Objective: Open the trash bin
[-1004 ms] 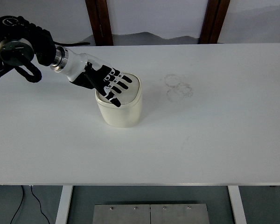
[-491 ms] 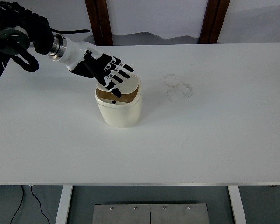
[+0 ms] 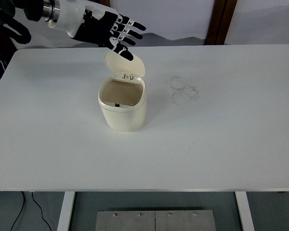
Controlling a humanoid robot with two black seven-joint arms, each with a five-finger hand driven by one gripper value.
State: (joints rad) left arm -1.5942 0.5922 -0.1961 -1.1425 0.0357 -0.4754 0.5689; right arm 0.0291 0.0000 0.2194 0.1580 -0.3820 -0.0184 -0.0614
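Note:
A small cream trash bin (image 3: 123,111) stands on the white table (image 3: 207,139), left of the middle. Its lid (image 3: 123,65) stands upright, hinged at the far rim, and the bin's brown inside shows. My left hand (image 3: 116,32) is raised above and behind the bin, near the picture's top. Its fingers are spread and hold nothing. One fingertip lies close over the top edge of the lid; I cannot tell if it touches. My right arm is out of view.
Faint ring-shaped marks (image 3: 184,90) lie on the table to the right of the bin. Two dark wooden posts (image 3: 216,21) stand behind the table's far edge.
The lid has swung from nearly shut to fully upright. My left hand has lifted off the bin's top and moved up and toward the far edge.

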